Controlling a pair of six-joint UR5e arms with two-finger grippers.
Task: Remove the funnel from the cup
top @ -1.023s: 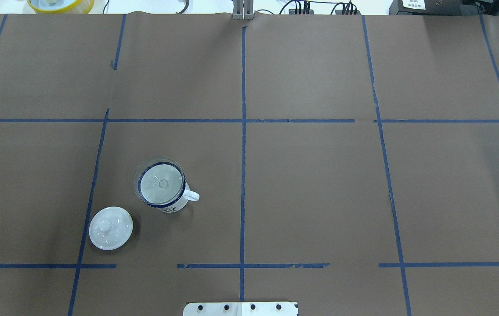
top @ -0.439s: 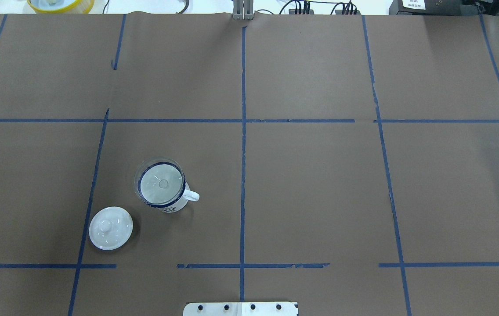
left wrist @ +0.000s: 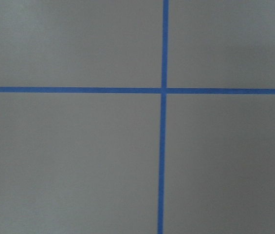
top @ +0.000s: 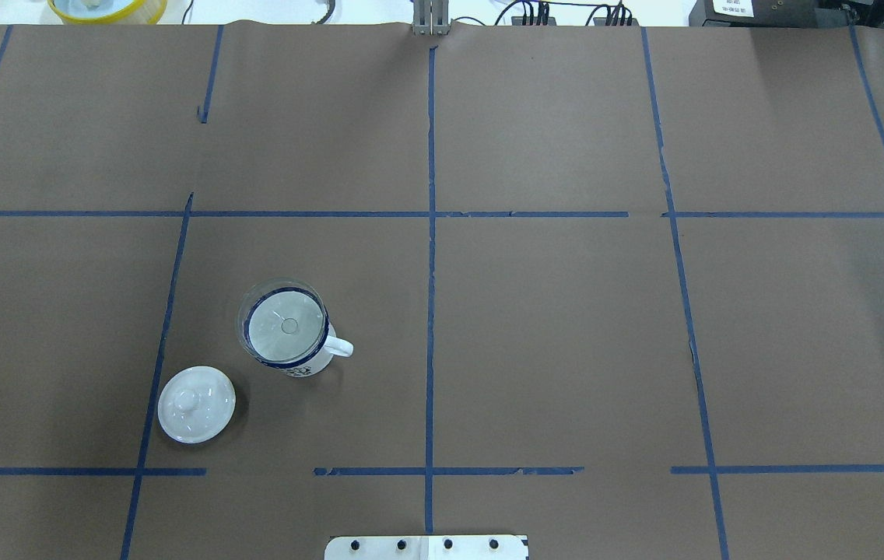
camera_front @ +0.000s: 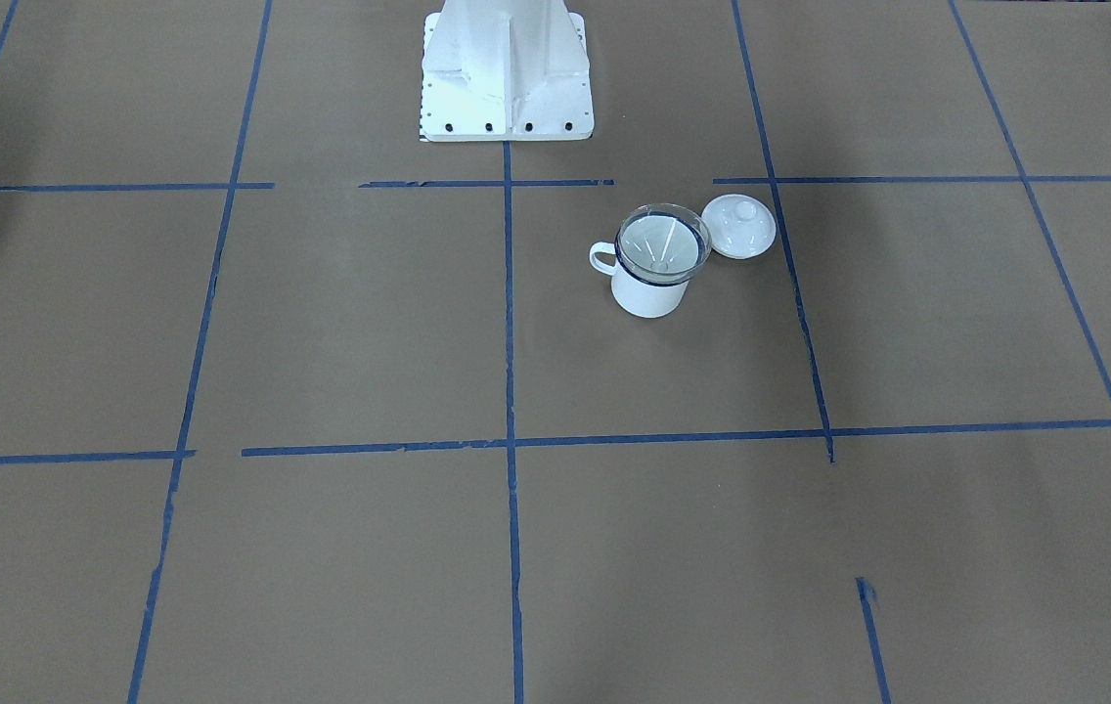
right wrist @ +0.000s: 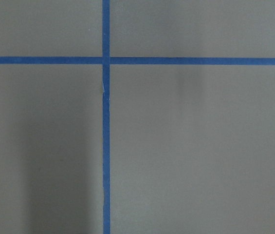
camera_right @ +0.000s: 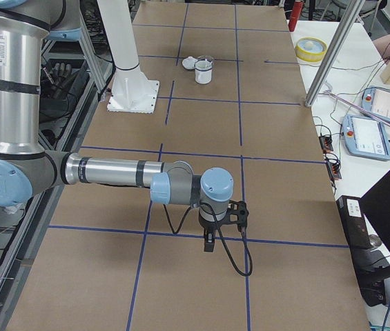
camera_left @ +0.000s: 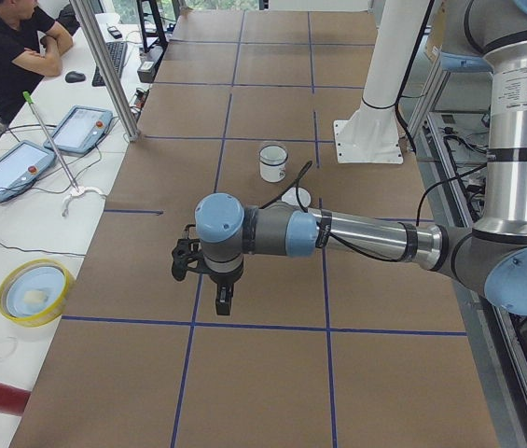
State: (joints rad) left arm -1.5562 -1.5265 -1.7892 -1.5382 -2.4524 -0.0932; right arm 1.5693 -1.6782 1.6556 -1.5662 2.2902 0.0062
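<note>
The clear funnel sits in the white mug with a dark blue rim, left of the table's centre line, handle pointing right. Both also show in the front-facing view, the funnel in the mug, and small in the side views. My left gripper hangs over the table far from the mug. My right gripper hangs over the opposite end. I cannot tell whether either is open. Both wrist views show only brown paper and blue tape.
A white domed lid with a knob lies on the table close beside the mug. The robot's white base stands at the table's edge. A yellow bowl and control tablets lie beyond the far edge, where a person sits.
</note>
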